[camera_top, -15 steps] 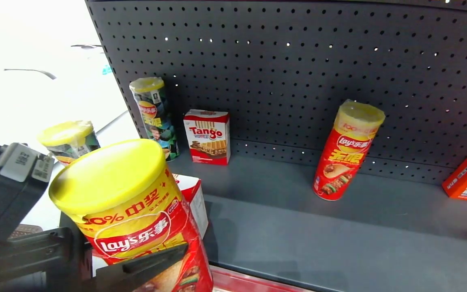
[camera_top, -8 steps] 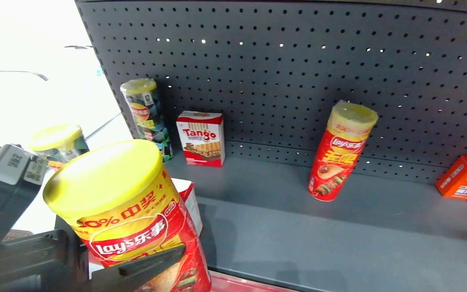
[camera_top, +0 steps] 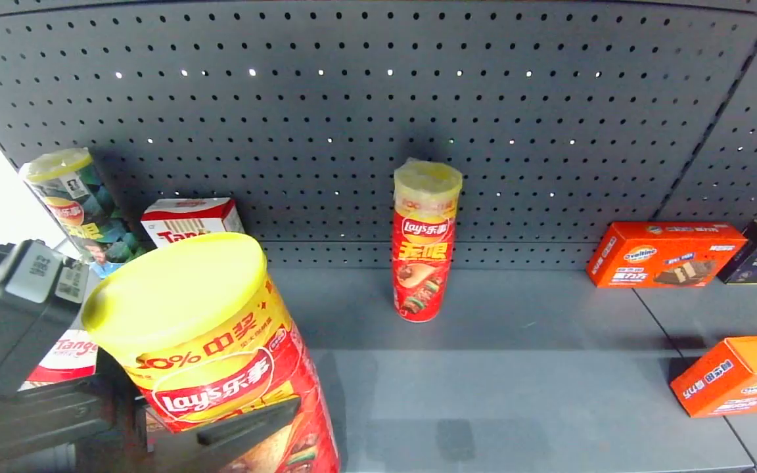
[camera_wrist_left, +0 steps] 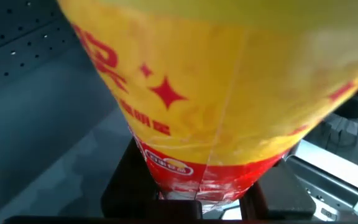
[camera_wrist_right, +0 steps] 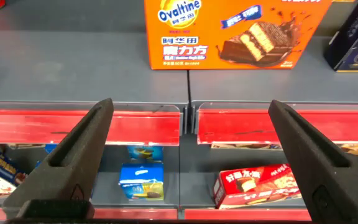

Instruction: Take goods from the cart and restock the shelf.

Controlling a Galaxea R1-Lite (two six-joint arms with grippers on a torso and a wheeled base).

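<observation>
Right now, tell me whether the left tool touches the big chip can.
Touching. Head view: the left tool grips the chip can, one finger across its side.

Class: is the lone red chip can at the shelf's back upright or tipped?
Upright: the red chip can stands on its base on the shelf, lid uppermost.

Red chip can (camera_top: 423, 263) upright near pegboard (camera_top: 352, 98); orange box (camera_top: 664, 255) at right; wafer box (camera_top: 188, 220), dark can (camera_top: 73, 197) at left.

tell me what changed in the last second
The head camera swung right along the shelf, bringing more orange boxes into view; the goods themselves did not move. The left gripper stays shut on the held chip can, and the standing chip can keeps its place.
</observation>
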